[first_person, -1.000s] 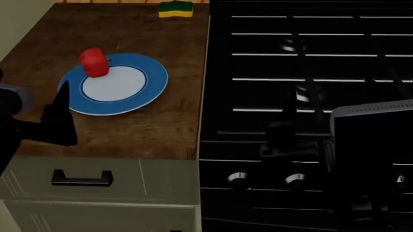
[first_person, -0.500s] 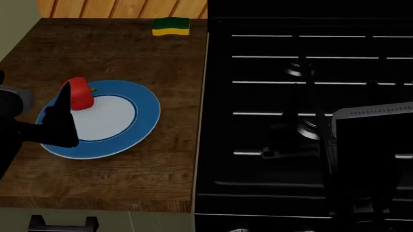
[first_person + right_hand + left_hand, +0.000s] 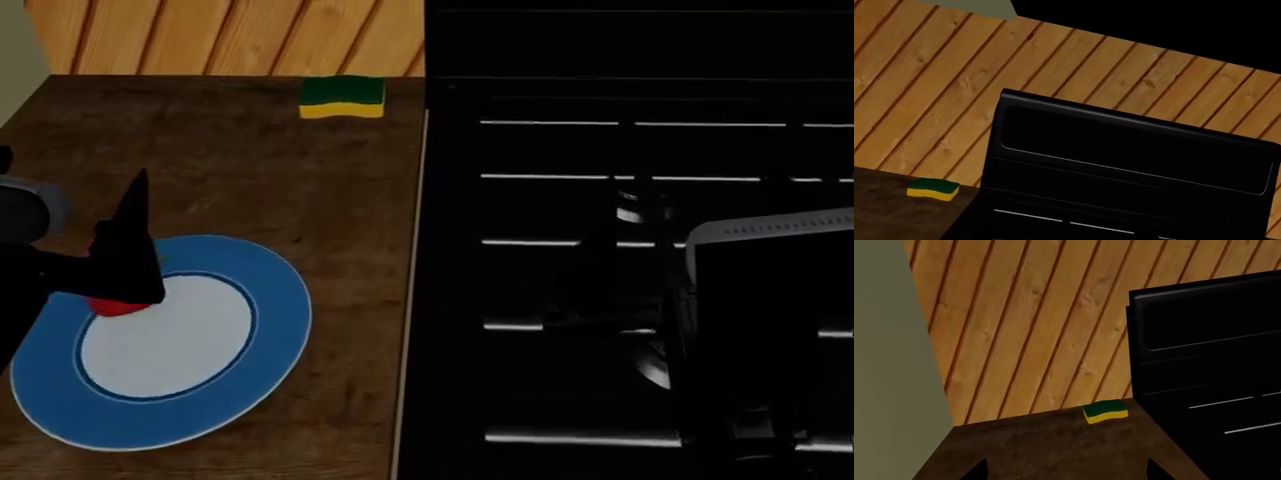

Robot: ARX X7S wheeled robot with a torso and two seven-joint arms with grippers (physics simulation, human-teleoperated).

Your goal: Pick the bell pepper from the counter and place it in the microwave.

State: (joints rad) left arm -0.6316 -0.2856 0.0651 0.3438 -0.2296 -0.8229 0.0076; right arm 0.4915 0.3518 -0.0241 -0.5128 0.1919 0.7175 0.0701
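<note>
The red bell pepper [image 3: 118, 306] sits on the far left rim of a blue plate [image 3: 254, 370] on the brown counter [image 3: 267, 190]. Only a sliver of the pepper shows, because a black finger [image 3: 131, 235] of my left gripper covers most of it in the head view. In the left wrist view my left gripper [image 3: 1066, 474] is open, its two tips wide apart over bare counter [image 3: 1054, 445], and the pepper does not show there. My right arm [image 3: 767, 330] hangs dark over the stove, its jaws lost against the black. The microwave is out of view.
A green-and-yellow sponge [image 3: 340, 97] lies at the back of the counter by the wood-plank wall [image 3: 1027, 325]. The black stove top [image 3: 627, 240] fills the right side, with its raised back panel [image 3: 1134, 150]. A pale wall [image 3: 894, 340] bounds the counter's left.
The head view has shifted, so counter, plate and sponge have slid down the picture. The pepper, clear of the left finger before, now lies behind it. Both arms keep their places in the view.
</note>
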